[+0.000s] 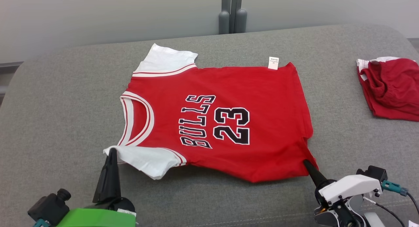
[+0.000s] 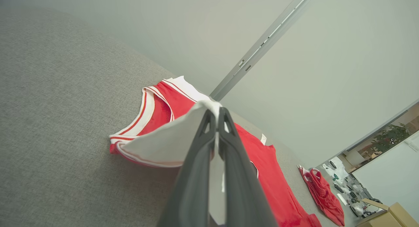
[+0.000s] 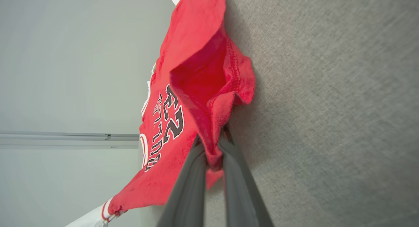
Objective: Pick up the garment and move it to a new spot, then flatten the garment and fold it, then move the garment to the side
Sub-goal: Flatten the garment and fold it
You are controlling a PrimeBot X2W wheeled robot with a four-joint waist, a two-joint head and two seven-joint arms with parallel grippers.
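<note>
jersey [image 1: 229, 122]: red with white sleeves, spread near flat at centre of the head view on the grey pad [image 1: 65, 129]. Collar points frame left, hem frame right.
print: "BULLS" beside "23", black with white outline, turned sideways in the head view. Also readable in the right wrist view.
tag [image 1: 273, 62]: small, white, at the jersey's upper right edge. Text too small to read.
left gripper [image 1: 113, 151]: lower left of the head view, fingers pinched on the lower white sleeve [image 1: 147, 160]. Left wrist view shows white cloth between the closed fingers [image 2: 196, 161].
right gripper [image 1: 306, 162]: lower right of the head view, fingers clamped on the lower hem corner. Right wrist view shows red cloth bunched between them.
shorts [image 1: 392, 86]: red, crumpled at the right edge, well apart from the jersey.
</note>
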